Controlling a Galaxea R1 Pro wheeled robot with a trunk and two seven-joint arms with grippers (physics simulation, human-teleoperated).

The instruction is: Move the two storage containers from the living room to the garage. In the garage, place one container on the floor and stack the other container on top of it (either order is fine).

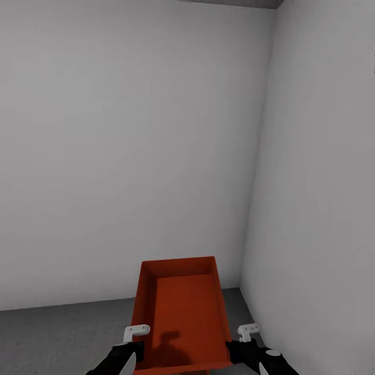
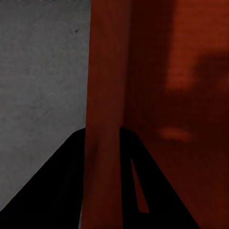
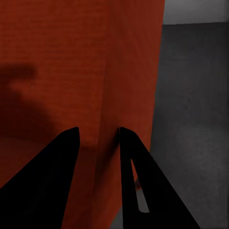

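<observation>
The left end effector (image 2: 102, 143) has its 2 dark fingers closed over the left wall of 1 orange-red storage container (image 1: 182, 317), one finger inside and one outside. The right end effector (image 3: 98, 143) has both fingers on the inner side of the opposite wall, not pinching it. The bin hangs between them, open top up, its far end reaching ahead of both toward the corner of pale grey walls (image 1: 130, 156). Beneath it lies the dark grey concrete floor (image 1: 62, 338). The left grip is a thin pinch on a thin wall; if either arm lowers faster than the other, the bin could twist, slip free, or land crooked.
</observation>
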